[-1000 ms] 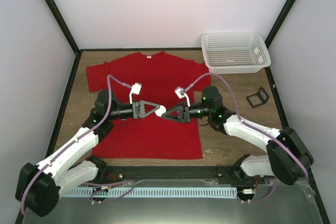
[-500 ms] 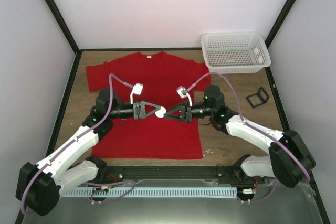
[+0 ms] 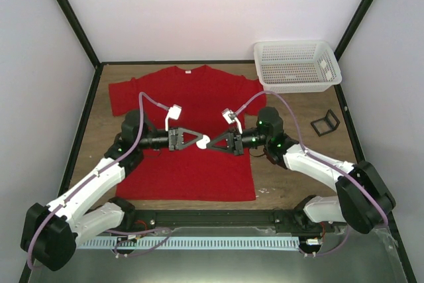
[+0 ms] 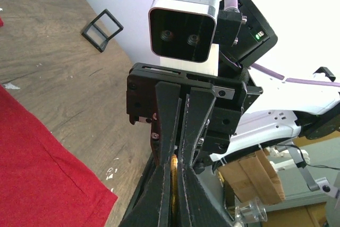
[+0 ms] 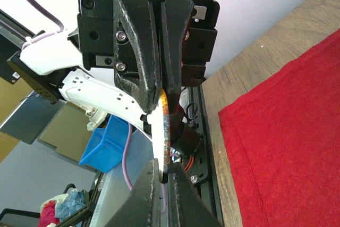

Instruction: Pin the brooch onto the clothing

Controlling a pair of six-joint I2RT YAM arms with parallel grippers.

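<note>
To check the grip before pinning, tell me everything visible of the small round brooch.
The small round pale brooch is a thin disc, white on its upward face, with a coloured rim seen edge-on in the wrist views. It hangs above the red T-shirt, off the cloth, pinched between the shut left gripper and right gripper from opposite sides.

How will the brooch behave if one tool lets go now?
The brooch is a thin disc pinched at its rim between the left tool and right tool, so it would probably pivot in a single grip. It looks small, light and smooth-faced, so it may slip. Falling on the red T-shirt, it likely won't roll far.
</note>
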